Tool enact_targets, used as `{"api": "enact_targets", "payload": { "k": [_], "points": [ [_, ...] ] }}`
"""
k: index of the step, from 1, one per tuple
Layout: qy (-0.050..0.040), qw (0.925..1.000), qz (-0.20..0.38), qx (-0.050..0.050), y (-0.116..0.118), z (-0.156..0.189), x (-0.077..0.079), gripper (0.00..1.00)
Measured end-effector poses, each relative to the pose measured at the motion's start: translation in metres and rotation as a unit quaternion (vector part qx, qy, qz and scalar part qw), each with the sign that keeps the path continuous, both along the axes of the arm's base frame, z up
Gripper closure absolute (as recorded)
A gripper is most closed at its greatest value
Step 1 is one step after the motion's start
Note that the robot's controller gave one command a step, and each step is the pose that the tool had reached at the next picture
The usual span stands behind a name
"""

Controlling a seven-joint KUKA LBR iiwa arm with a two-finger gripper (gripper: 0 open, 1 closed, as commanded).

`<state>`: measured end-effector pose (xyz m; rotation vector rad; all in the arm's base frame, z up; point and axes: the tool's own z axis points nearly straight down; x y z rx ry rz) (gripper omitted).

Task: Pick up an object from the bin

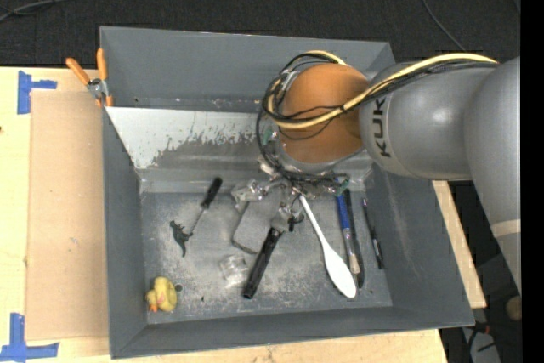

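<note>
My gripper [287, 201] hangs low in the middle of the bin, under the arm's orange cover. Right below it is the upper end of a black marker-like stick [260, 263], which slants down to the left. The stick lies across a flat grey piece [249, 229]. A white plastic spoon [330, 254] lies just right of the gripper, with its bowl toward the front wall. Whether the gripper touches the stick is hidden by its own body.
A blue pen [345, 224] and a thin black pen [372, 235] lie at the right. A black-handled tool [197, 213] lies left of centre, a clear crumpled bit [230, 267] beside the stick, and a yellow rubber duck [161, 295] in the front left corner.
</note>
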<state>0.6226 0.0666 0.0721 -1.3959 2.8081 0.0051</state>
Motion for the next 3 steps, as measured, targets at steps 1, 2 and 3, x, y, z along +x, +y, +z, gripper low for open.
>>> {"api": "enact_targets", "payload": {
  "k": [1, 2, 3],
  "points": [
    [0.0000, 1.0000, -0.001, 0.000, 0.000, 0.000, 0.000, 1.00],
    [0.0011, 1.0000, -0.002, 0.000, 0.001, 0.025, -0.001, 1.00],
    [-0.0012, 1.0000, -0.003, 0.002, 0.002, 0.044, 0.000, 1.00]
  ]
}}
